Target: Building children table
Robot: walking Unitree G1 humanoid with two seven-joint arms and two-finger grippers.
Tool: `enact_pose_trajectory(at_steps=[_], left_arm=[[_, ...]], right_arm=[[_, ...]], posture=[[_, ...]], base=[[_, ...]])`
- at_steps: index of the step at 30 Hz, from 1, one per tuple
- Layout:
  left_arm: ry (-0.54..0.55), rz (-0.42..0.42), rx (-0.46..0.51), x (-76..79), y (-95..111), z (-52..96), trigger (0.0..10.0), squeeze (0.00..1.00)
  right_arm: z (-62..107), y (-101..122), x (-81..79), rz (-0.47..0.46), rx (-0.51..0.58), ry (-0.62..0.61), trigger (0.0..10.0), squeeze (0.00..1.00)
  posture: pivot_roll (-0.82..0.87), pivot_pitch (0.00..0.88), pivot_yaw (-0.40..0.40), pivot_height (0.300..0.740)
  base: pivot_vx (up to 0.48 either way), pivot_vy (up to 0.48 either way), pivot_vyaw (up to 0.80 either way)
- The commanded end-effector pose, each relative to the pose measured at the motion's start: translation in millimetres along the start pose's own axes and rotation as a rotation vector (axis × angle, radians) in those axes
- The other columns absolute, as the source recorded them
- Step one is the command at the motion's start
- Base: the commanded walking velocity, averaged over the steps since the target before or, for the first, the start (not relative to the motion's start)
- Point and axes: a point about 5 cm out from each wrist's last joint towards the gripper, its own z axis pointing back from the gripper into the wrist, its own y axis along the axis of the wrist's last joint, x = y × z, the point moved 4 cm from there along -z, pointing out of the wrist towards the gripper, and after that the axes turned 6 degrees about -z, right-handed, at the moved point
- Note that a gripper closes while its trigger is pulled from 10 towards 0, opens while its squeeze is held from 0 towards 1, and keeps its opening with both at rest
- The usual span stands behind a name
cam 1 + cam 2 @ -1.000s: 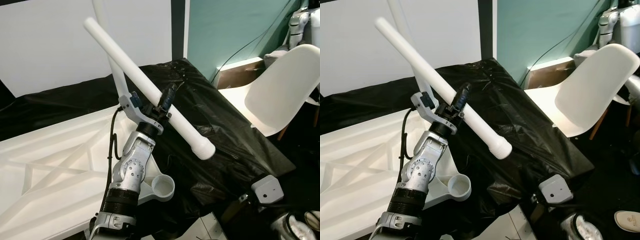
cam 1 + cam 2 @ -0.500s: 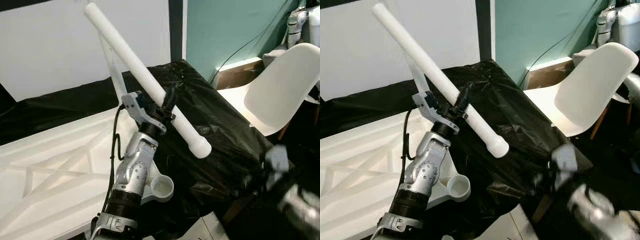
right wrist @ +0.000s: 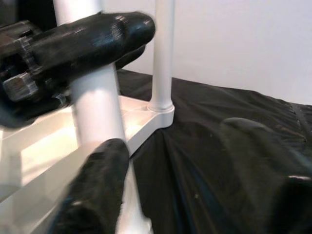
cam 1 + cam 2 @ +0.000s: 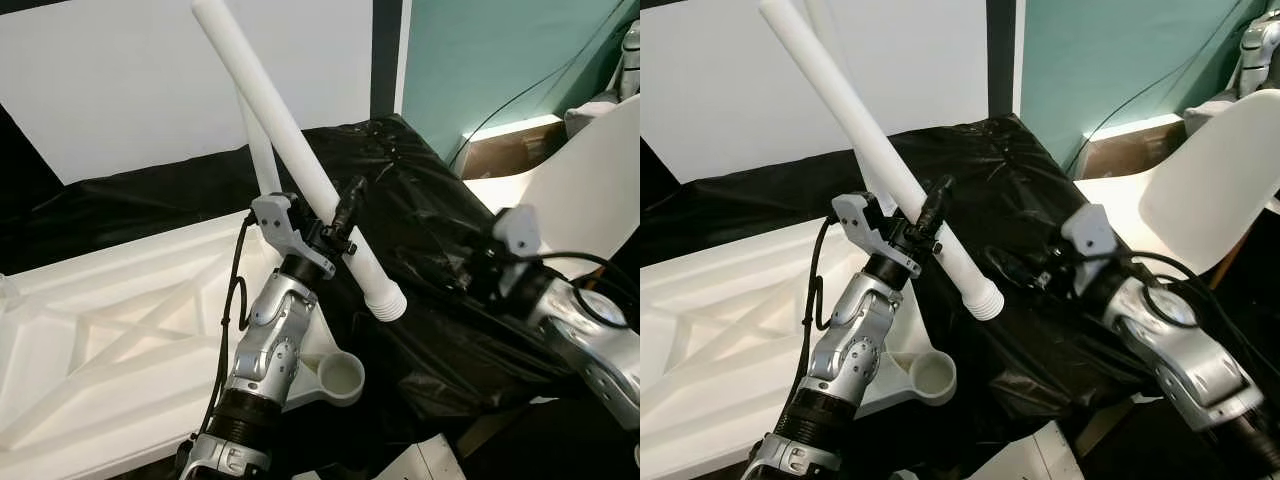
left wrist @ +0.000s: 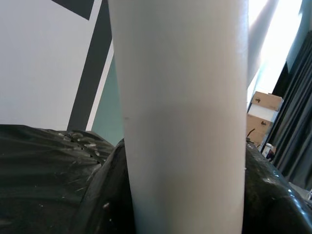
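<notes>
My left gripper (image 4: 340, 222) is shut on a long white table leg (image 4: 280, 120), held tilted steeply with its ribbed end (image 4: 388, 300) pointing down. That end hangs above the black sheet, up and to the right of the round corner socket (image 4: 343, 378) of the upturned white tabletop (image 4: 120, 290). A second leg (image 4: 262, 150) stands upright in the far corner socket. My right gripper (image 4: 1008, 266) reaches in from the right, open, close to the held leg's lower end without touching it. In the right wrist view the leg (image 3: 97, 112) stands just beyond my blurred fingers (image 3: 92, 195).
Crumpled black plastic sheet (image 4: 420, 200) covers the surface under and right of the tabletop. A white moulded chair (image 4: 600, 160) stands at the right, with another robot (image 4: 1260, 40) behind it. A white wall panel and a teal wall lie beyond.
My right arm has risen into view and reached left toward the leg's lower end. The left gripper has tipped the leg more steeply.
</notes>
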Motion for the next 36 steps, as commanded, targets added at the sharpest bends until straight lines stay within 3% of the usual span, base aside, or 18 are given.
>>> enact_pose_trajectory(at_steps=[1,4,5,11,15,16,17,21,36], left_arm=[[-0.197,-0.026,0.039,18.4,6,2.4,0.0,0.0],[-0.205,-0.035,0.046,20.1,8,2.2,0.0,0.0],[-0.21,-0.038,0.049,20.9,9,2.1,0.0,0.0],[-0.231,-0.058,0.056,25.1,11,2.0,0.0,0.0],[-0.234,-0.062,0.056,26.0,11,2.0,0.0,0.0],[-0.235,-0.067,0.057,26.4,11,1.9,0.0,0.0],[-0.234,-0.072,0.059,26.5,11,1.7,0.0,0.0],[-0.233,-0.078,0.064,27.1,12,1.1,0.0,0.0],[-0.275,-0.09,0.051,33.5,7,-3.1,0.0,0.0]], right_arm=[[-2.2,-6,-0.4,0.002,-0.033,0.017,10.0,1.0],[-14.4,-9,6.5,0.013,-0.049,0.036,10.0,1.0],[-18.8,-10,8.1,0.012,-0.061,0.053,10.0,0.0],[-32.5,-18,6.6,0.008,-0.127,0.186,10.0,0.0],[-33.8,-17,5.9,-0.002,-0.133,0.209,10.0,0.0],[-34.1,-13,5.2,-0.018,-0.127,0.232,10.0,0.32],[-32.9,-9,4.7,-0.036,-0.122,0.249,10.0,0.33],[-29.7,-7,6.7,-0.073,-0.128,0.274,10.0,0.32],[-13.2,-11,8.4,-0.076,-0.185,0.312,10.0,0.3]], posture=[[-0.16,0.0,0.071,0.74],[-0.15,0.0,0.07,0.74],[-0.15,0.0,0.07,0.74],[-0.13,0.0,0.065,0.74],[-0.13,0.0,0.062,0.74],[-0.12,0.0,0.059,0.74],[-0.12,0.0,0.057,0.74],[-0.12,0.0,0.055,0.74],[-0.16,0.0,0.075,0.74]], base=[[0.0,0.0,0.0],[0.0,0.0,0.0],[0.0,0.0,0.0],[0.0,0.0,0.0],[0.0,0.0,0.0],[0.0,0.0,0.0],[0.0,0.0,0.0],[0.0,0.0,0.0],[0.0,0.0,0.0]])
